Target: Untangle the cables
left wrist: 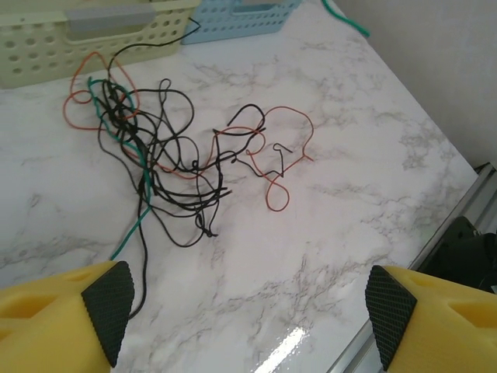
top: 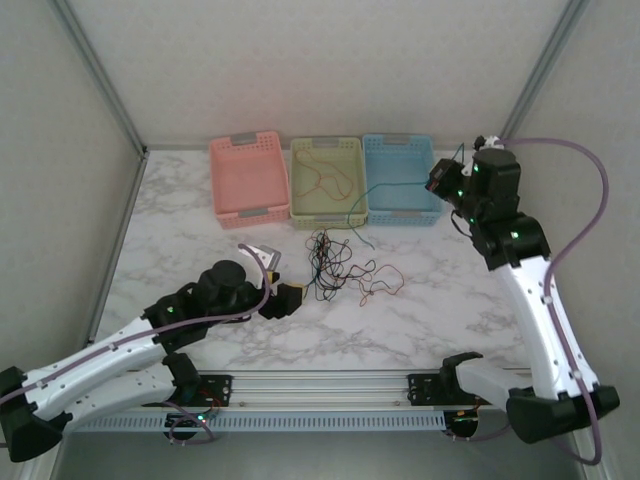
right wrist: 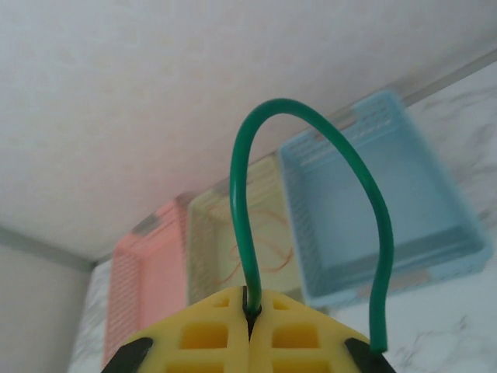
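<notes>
Right gripper (right wrist: 248,317) pinches green cable (right wrist: 282,104) — tangle (left wrist: 147,175) before left gripper (left wrist: 248,311) (jaws apart).

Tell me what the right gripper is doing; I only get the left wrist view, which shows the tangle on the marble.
Observer: The right gripper is shut on a green cable that arches above it.
Operator: Where is it?
Observer: Near the blue basket's right end, in the top view.
Operator: Anything in a basket?
Observer: A reddish-orange wire lies in the yellow-green basket.
</notes>
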Robot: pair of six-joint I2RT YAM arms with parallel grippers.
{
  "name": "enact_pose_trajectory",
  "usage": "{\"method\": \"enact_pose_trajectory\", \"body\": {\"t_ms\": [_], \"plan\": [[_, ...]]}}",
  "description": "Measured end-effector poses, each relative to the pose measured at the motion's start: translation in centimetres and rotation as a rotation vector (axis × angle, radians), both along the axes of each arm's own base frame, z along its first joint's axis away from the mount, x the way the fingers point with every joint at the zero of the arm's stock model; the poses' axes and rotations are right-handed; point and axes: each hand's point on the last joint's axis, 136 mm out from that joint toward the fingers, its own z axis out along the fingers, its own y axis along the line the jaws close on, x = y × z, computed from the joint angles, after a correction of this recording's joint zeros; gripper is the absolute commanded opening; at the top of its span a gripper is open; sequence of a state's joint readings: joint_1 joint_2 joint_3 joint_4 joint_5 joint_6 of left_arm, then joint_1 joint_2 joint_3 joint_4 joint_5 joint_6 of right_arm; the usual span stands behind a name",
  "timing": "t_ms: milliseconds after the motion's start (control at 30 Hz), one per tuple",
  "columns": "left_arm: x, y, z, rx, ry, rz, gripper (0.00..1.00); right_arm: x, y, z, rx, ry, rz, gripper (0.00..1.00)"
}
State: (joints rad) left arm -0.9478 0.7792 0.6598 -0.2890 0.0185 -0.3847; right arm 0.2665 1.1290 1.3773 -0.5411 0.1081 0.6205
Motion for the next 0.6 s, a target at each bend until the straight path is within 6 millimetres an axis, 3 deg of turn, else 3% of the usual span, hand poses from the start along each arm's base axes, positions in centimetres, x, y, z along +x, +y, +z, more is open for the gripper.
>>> {"method": "enact_pose_trajectory", "body": {"t_ms": [267,600], "plan": [[-0.1,1.7,3.5,-0.003,-0.006,0.057,0.81,8.5,-2.2,-2.7,-0.259,0.024,-0.179,0.0],[-0.9,3.6,3.0,0.033,0.012,0.088,0.82,16.7,-1.3,-4.3,-0.373,0.034,-0.21,0.0]]}}
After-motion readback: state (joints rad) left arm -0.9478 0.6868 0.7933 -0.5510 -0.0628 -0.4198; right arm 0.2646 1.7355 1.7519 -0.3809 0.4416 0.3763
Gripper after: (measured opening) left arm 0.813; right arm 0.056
